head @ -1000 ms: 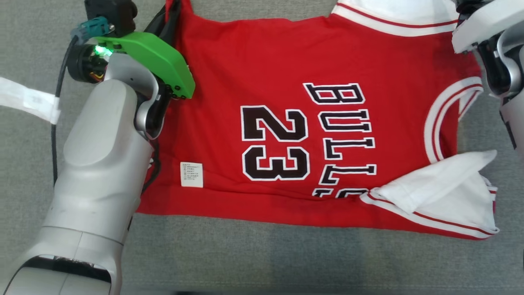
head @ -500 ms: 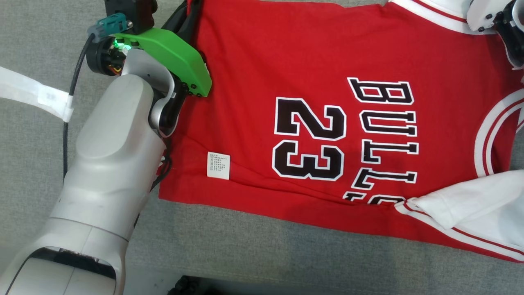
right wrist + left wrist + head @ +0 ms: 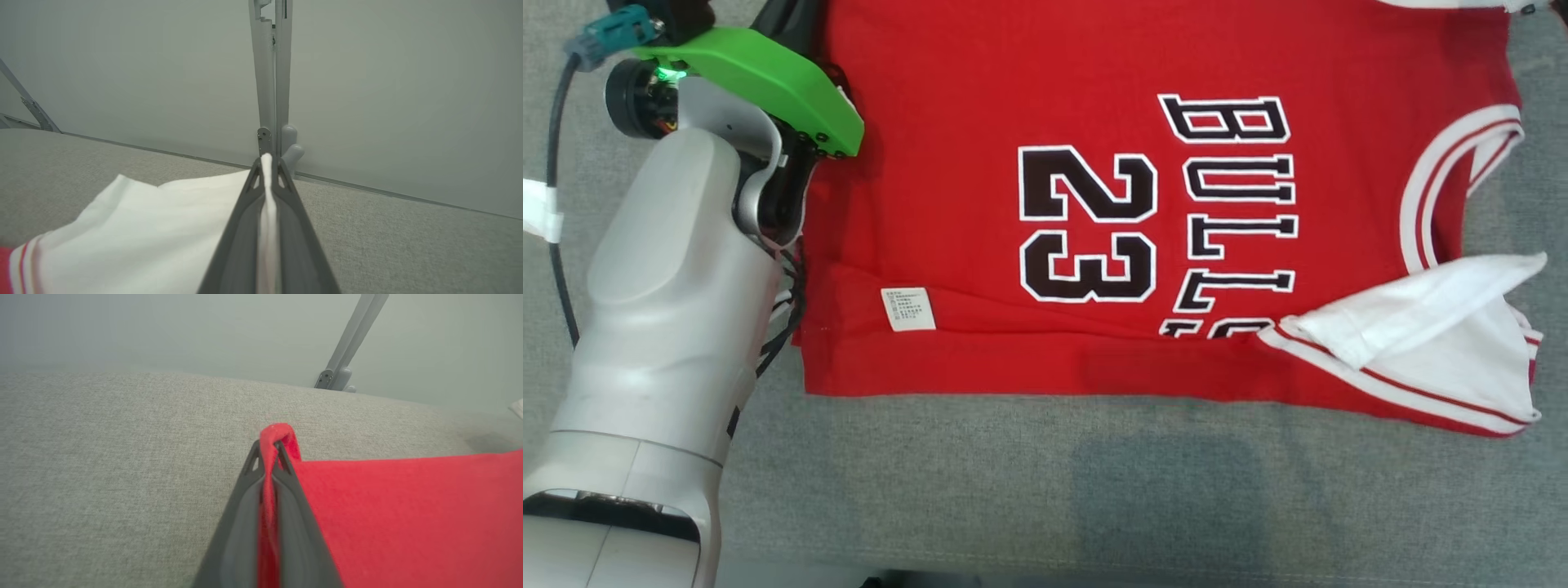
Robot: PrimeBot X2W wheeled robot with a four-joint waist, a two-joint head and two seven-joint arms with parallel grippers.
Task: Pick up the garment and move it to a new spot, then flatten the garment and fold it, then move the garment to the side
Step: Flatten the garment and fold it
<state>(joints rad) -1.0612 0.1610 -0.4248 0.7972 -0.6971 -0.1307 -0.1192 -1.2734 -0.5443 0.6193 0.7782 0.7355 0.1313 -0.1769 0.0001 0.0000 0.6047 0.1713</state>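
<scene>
The red knit basketball jersey (image 3: 980, 245) lies mostly flat on the grey woven table top (image 3: 1013, 490), one white-lined shoulder folded over. The left gripper (image 3: 267, 451) pinches a red hem loop. The right gripper (image 3: 266, 163) clamps smooth white cloth near the far edge.

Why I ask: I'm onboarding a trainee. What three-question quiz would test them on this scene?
1. True or false: the left gripper has its fingers shut on red fabric of the jersey.
2. What colour is the fabric pinched in the right gripper? A red, B white, C black.
3. Fill in: the large number printed on the jersey is ___.

Key: 1 true; 2 B; 3 23.
</scene>
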